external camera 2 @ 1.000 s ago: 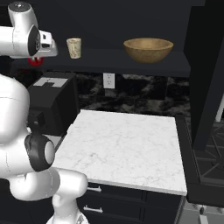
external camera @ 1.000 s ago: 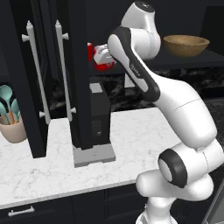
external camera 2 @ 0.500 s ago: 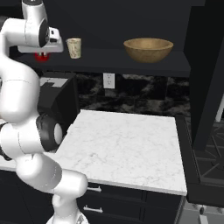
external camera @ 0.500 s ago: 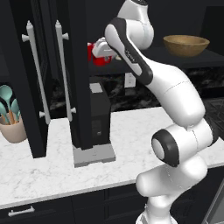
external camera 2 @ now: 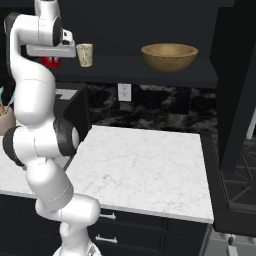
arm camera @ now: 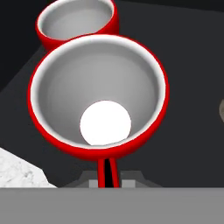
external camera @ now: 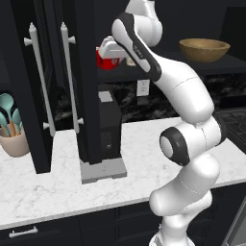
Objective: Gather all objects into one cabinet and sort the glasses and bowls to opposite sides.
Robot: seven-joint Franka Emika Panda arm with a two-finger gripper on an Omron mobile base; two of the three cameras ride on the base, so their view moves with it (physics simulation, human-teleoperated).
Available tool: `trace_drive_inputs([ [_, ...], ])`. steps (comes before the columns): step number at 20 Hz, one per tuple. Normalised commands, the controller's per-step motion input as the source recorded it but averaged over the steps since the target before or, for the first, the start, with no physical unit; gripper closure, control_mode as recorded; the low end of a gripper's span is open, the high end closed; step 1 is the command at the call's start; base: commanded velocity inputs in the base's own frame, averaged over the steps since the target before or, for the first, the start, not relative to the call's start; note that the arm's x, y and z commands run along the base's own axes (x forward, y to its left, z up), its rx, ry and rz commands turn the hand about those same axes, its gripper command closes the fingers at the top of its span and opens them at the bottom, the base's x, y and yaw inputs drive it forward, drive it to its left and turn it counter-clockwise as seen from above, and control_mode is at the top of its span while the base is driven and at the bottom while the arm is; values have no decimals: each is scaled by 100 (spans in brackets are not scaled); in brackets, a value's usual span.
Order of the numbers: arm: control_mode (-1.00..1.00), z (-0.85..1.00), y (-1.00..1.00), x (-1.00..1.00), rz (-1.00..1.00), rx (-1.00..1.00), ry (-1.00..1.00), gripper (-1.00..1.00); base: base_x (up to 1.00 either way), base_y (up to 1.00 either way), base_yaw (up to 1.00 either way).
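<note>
The white arm reaches up to the black cabinet shelf [external camera 2: 150,74], and its two-finger gripper [arm camera: 107,168] is closed narrow on the handle of a small glossy red cup [arm camera: 99,94] — the two grey fingertips [arm camera: 107,173] pinch the handle at 6 o'clock in the hand view. This cup has a grey inside with a bright white spot on its bottom.

A second small red cup [arm camera: 77,22] stands just behind it at 11 o'clock, so close that I cannot tell if the two touch.

In the right base view, the cream tapered cup [external camera 2: 84,54] stands on the same shelf just beside the hand, at its 3 o'clock. The wide brown wooden bowl [external camera 2: 169,56] rests well apart, farther to 3 o'clock.

In the left base view, the tall dark cabinet doors with long silver bar handles [external camera: 42,81] are open at 9 o'clock of the held cup.
</note>
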Motion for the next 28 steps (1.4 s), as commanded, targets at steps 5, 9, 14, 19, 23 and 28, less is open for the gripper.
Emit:
trace_drive_inputs([
  [5, -100, 1, 4, 13, -1, 0, 4, 100, 0, 0, 0],
  [9, -100, 6, 0, 1, -2, 0, 1, 100, 0, 0, 0],
  [14, -100, 13, 0, 0, -1, -2, 0, 100, 0, 0, 0],
  [19, -100, 4, 0, -27, 0, -1, 0, 100, 0, 0, 0],
  [23, -100, -11, 0, -19, 0, -4, 0, 100, 0, 0, 0],
  [28, -100, -24, 0, -13, 0, -4, 0, 100, 0, 0, 0],
])
